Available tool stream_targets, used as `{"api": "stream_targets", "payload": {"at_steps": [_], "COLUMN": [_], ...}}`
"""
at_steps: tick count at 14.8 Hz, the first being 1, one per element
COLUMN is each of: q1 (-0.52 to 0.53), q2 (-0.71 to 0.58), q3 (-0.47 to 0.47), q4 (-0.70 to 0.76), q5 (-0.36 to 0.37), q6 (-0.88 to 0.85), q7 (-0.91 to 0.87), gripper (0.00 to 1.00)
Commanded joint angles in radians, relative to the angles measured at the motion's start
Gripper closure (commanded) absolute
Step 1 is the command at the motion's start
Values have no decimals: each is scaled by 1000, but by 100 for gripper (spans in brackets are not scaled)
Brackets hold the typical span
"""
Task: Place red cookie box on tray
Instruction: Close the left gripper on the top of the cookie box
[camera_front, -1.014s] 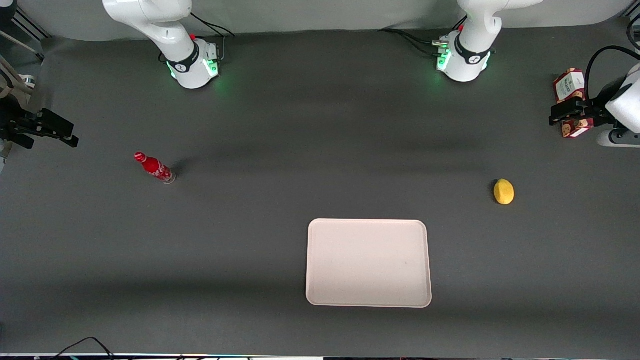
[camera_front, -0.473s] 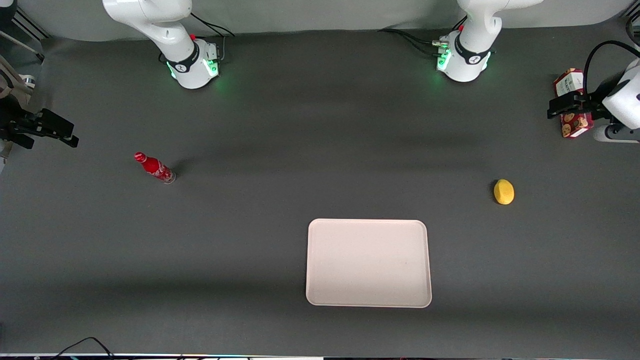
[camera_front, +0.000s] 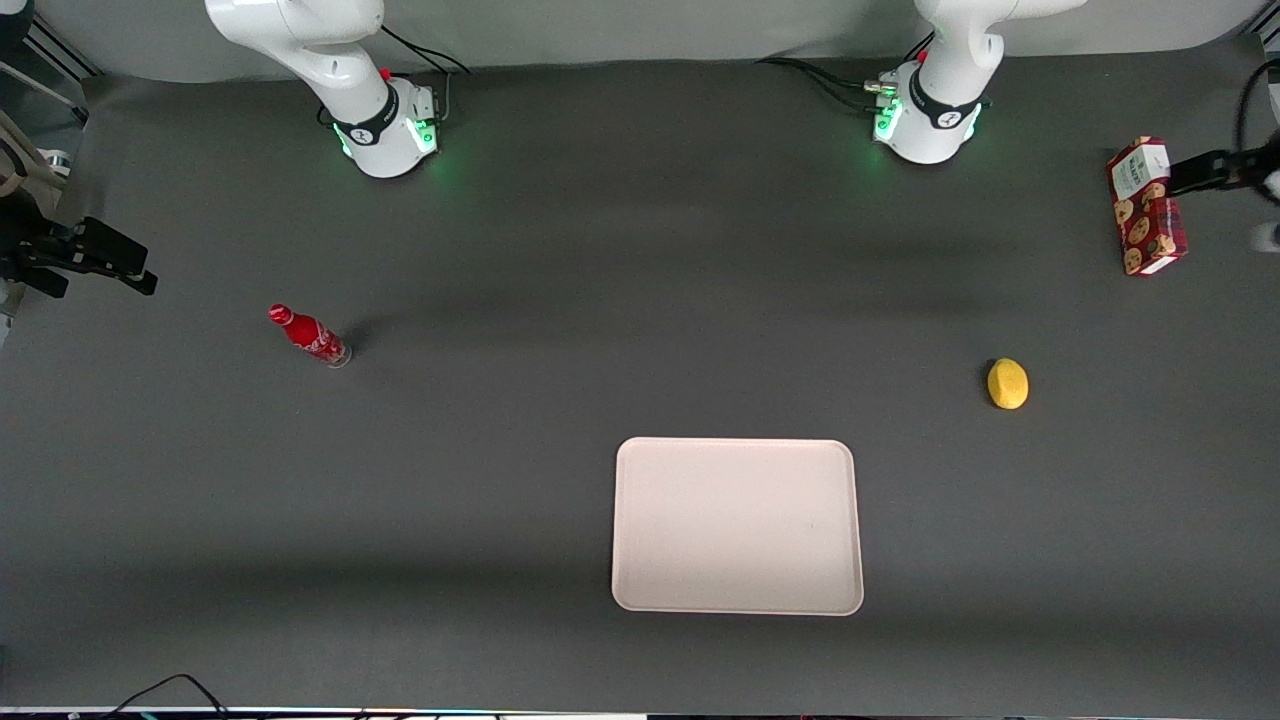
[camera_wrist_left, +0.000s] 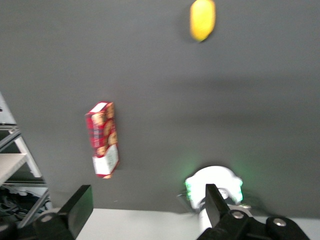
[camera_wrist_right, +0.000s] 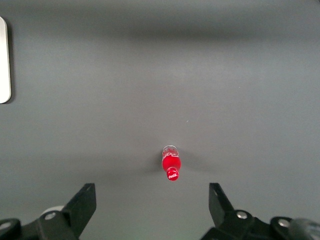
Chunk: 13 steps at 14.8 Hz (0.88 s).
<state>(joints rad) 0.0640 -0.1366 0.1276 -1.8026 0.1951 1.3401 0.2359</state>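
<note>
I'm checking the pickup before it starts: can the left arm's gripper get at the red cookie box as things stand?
Probably yes. The red cookie box lies alone on the table, nothing touching it; the lemon lies well apart. The gripper is open, well above the box.

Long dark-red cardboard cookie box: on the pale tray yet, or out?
Out. The dark-red cookie box lies flat on the dark table, far from the bare pale tray. The open tool hangs above, not touching it.

No legible text on the red cookie box (camera_front: 1146, 206) label.
</note>
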Motion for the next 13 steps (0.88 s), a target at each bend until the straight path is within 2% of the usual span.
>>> {"api": "stream_targets", "payload": {"at_steps": [1, 3, 5, 9, 13], "q1": [-13, -12, 11, 16, 19], "q2": [-51, -52, -55, -86, -115], "q3": [171, 291, 343, 556, 720], "q4": [-40, -88, -211, -484, -697], "q5": [122, 130, 136, 141, 226], "q6": [19, 94, 224, 520, 802], "q7": [231, 354, 416, 604, 684], "gripper": [0, 0, 0, 0, 0]}}
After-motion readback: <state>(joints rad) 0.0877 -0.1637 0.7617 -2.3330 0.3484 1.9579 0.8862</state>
